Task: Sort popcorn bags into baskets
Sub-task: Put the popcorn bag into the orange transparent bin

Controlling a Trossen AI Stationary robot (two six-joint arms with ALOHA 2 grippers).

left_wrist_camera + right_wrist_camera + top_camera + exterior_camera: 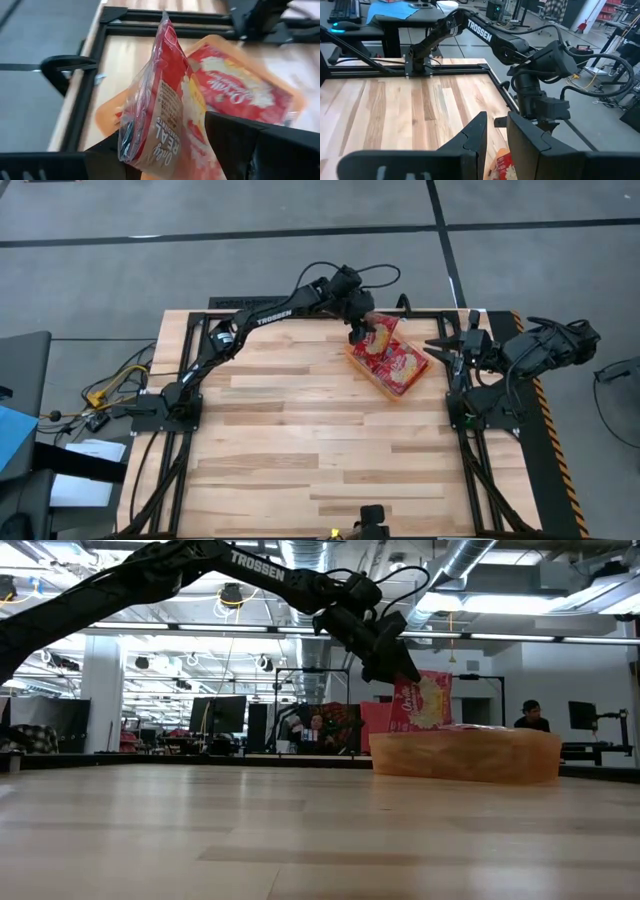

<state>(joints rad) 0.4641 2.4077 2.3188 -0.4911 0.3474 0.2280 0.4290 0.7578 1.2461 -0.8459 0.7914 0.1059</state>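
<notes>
The left gripper point(362, 334) hangs over the far right part of the wooden counter point(300, 430), its jaws pinching one popcorn bag point(424, 700) by an edge so the packet stands nearly upright above the far-left end of the orange basket point(466, 755). From the left wrist camera the held bag point(167, 115) hangs edge-on between the two dark fingers point(250, 145), red with a pale printed panel. The basket point(352, 352) sits tilted on the counter close to the far edge, and more popcorn bags point(392, 362) lie flat inside it, covering its floor. The right gripper point(438, 346) waits just beside the basket's right corner, high near the counter's right rail, with its jaws spread; the right wrist camera shows its fingers point(475, 135) apart with a gap between them. Beyond the counter, a person point(530, 717) sits at a desk far back in the room.
</notes>
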